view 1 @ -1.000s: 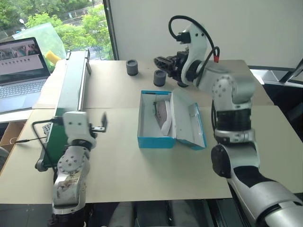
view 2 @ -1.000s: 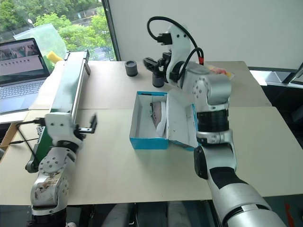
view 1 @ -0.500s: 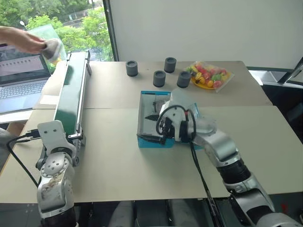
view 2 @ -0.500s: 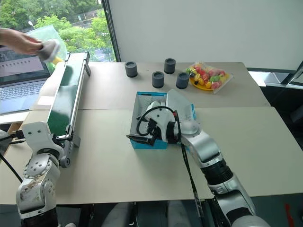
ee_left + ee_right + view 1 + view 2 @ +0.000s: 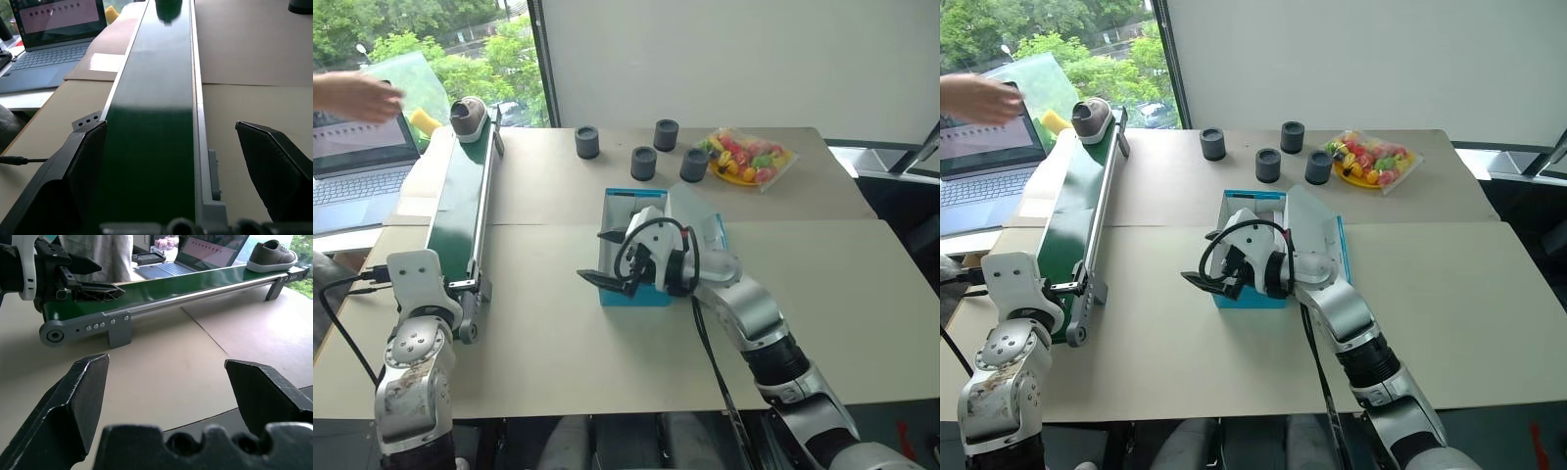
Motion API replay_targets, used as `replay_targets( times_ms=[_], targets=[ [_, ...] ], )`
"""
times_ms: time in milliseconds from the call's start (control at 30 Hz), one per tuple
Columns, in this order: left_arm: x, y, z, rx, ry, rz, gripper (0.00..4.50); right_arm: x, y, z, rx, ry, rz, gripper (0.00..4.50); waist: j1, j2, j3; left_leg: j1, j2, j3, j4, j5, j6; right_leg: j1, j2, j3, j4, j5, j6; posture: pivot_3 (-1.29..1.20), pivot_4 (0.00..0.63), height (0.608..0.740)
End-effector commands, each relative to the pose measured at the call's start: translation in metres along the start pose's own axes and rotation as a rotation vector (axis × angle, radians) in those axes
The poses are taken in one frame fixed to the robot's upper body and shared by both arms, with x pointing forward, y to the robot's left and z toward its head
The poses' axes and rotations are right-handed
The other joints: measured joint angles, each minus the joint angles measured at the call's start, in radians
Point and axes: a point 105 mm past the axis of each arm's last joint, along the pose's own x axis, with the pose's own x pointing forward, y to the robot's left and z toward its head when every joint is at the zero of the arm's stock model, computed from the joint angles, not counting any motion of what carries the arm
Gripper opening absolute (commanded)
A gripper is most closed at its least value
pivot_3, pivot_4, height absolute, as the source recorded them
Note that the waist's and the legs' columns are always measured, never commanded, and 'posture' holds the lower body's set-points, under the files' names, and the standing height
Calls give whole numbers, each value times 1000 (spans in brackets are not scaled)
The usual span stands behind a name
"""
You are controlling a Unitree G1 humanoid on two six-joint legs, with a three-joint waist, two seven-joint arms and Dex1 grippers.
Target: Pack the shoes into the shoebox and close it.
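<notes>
Right gripper was open, nothing between its fingers, hanging just over the near-left corner of the turquoise shoebox and pointing left across the beige surface toward the conveyor. The box sat directly behind and under that gripper, lid swung open on the side away from the conveyor; the wrist and cable covered most of the interior, so I could not tell from these views what lay inside. One grey shoe with a white sole sat on the far end of the green conveyor belt, well ahead of the left gripper and far left of the right one; the right wrist view showed it too, toe pointing along the belt. Left gripper was open as well, empty, straddling the near end of the belt with one finger on either side, aimed straight down its length. A person's hand hovered just beyond the shoe, over a laptop. Past the box from the right gripper: four dark grey cylinders and a bag of coloured sweets, all well apart from either gripper.
</notes>
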Motion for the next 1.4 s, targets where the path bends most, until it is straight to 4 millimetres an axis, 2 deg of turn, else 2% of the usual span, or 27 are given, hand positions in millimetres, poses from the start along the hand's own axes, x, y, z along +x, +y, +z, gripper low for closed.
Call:
replay_targets(
  times_ms=[33, 333, 733, 1167, 1400],
  targets=[
    [0, 3, 12, 1, -43, 10, 4500, -2, -4, 15, -20, -43, -31, 4487, 0, 0, 0, 0, 0, 0, 0, 0, 0, 0, 0, 0, 0, 0, 0, 0, 150, 731],
    [4, 10, 3, -33, 4, 40, 4500, -2, -8, 14, -20, -32, -68, 4487, -1, 0, 0, 0, 0, 0, 0, 0, 0, 0, 0, 0, 0, 0, 0, 0, 150, 731],
    [4, 11, -2, -59, 27, 36, 4500, -10, 14, 22, -72, -80, 104, 4487, 0, 0, 0, 0, 0, 0, 0, 0, 0, 0, 0, 0, 0, 0, 0, 0, 150, 731],
    [3, 12, -7, -76, 44, 47, 4500, -11, 9, 21, -85, -72, 92, 4487, 0, 0, 0, 1, 0, 0, 0, 0, 0, 0, 0, 0, 0, 0, 0, 0, 150, 731],
    [3, 20, -21, -153, 93, 81, 4500, -11, 7, 25, -82, -83, 83, 4487, 1, 0, 0, 1, 0, 0, 0, 0, 0, 0, 0, 0, 0, 0, 0, 0, 150, 731]
  ],
)
